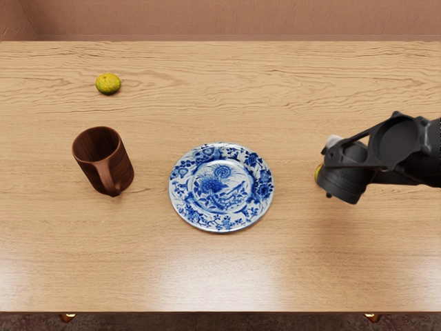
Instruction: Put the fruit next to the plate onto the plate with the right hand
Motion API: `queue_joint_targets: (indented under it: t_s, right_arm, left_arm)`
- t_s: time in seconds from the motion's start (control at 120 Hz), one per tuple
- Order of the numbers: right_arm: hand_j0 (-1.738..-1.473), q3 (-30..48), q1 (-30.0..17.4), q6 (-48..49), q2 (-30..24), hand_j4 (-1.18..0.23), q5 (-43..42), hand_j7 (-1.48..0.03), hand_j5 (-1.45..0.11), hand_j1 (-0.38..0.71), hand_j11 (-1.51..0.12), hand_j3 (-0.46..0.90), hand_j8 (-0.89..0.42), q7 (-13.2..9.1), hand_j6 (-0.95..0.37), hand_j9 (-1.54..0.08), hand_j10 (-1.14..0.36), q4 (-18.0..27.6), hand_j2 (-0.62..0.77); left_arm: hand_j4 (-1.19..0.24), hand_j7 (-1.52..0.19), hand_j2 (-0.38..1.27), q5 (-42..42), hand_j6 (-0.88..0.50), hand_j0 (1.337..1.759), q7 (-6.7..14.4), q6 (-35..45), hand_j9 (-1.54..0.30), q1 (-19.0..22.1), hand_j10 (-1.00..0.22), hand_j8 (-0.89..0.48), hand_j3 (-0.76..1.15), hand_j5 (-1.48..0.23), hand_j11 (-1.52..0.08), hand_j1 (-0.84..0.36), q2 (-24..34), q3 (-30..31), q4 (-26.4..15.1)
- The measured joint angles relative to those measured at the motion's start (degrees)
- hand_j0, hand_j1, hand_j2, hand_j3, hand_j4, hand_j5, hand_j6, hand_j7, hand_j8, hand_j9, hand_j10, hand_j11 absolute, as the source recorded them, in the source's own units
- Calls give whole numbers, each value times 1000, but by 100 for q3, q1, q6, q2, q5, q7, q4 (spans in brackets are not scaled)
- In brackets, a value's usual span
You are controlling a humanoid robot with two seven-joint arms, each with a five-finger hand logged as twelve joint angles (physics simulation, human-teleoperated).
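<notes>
A blue-and-white patterned plate [221,186] lies flat at the table's middle. To its right, my right hand [339,178] comes in from the right edge, dark and bulky, and sits low over the table. Only a thin yellow sliver of a fruit [318,172] shows at the hand's left side, between the hand and the plate. The hand hides the remainder of that fruit. I cannot make out whether the hand holds the fruit or merely covers it. The left arm is out of view.
A second yellow-green fruit [108,83] lies far back on the left. A brown mug [103,160] stands left of the plate with its handle toward the front. The wooden table's [220,276] front edge runs along the bottom.
</notes>
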Motion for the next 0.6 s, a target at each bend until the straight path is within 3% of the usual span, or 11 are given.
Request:
queue_joint_targets:
  t_s: [0.217, 0.325, 0.408, 0.55, 0.6]
  right_arm:
    - [-1658, 57, -39, 0, 74, -301, -5, -391, -391, 11, -391, 0, -301, 0, -301, -391, -301, -49, -59]
    - [-1658, 57, -50, 0, 81, -462, -5, -599, -597, 203, -598, 0, -425, 0, -467, -598, -462, -52, -91]
    - [-1655, 57, -64, 2, 88, -605, -28, -779, -772, 285, -784, -1, -412, 0, -460, -783, -581, -50, 91]
    - [-1649, 101, -163, -17, 62, -771, -63, -957, -901, 258, -960, -2, -463, 1, -531, -946, -693, -61, 322]
    - [-1645, 243, -305, -36, 41, -822, -82, -995, -905, 214, -991, -2, -448, -16, -524, -968, -697, -141, 178]
  left_arm:
    - [0, 0, 0, 0, 0, 1658, 0, 0, 0, -3, 0, 0, 0, 0, 0, 349, 0, 0, 0]
    - [0, 0, 0, 0, 0, 1658, 0, 0, 0, -1, 0, 0, 0, 0, 0, 349, 0, -1, 0]
    - [0, 0, 0, 0, 0, 1658, 0, 0, 0, 0, 0, 0, 0, 0, 0, 349, 0, 0, 0]
    - [0, 0, 0, 0, 0, 1658, 0, 0, 0, -1, 0, 0, 0, 0, 0, 349, 0, 1, 0]
    - [0, 0, 0, -1, -1, 1658, 0, 0, 0, 0, 0, 0, 0, 0, 0, 349, 0, 1, 0]
